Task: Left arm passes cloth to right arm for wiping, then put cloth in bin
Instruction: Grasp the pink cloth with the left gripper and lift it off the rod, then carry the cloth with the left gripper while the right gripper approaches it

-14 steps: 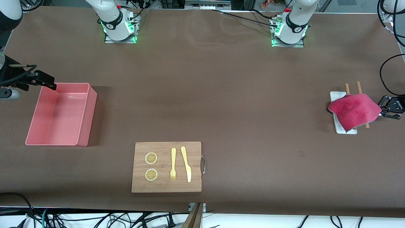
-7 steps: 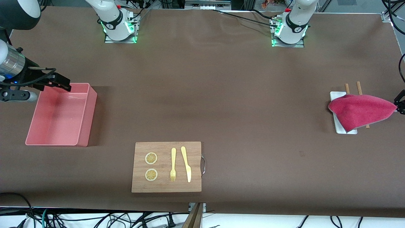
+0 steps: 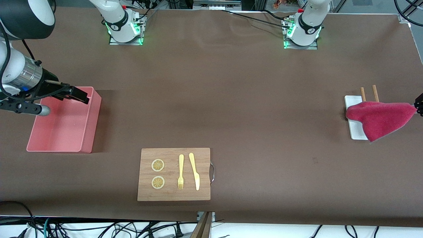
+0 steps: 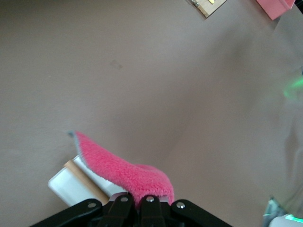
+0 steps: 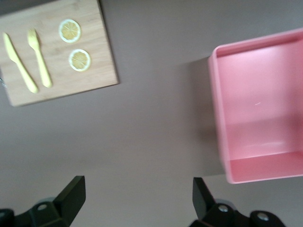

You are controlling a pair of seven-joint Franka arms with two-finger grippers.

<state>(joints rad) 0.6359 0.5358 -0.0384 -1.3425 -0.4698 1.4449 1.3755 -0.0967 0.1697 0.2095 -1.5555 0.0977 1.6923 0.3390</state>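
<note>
I can read no text, label, brand or number anywhere in my views. The small dark marks on the arm bases at the top of my front view are too small to make out.

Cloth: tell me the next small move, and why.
Probably carry it toward the table's middle. The left gripper is shut on the cloth, lifted above the white tray, while the right gripper hangs open over the bin.

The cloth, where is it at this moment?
In the front view the cloth hangs from the shut left hand at the left arm's end of the table, lifted and draped partly over the white tray beside two wooden sticks.
</note>
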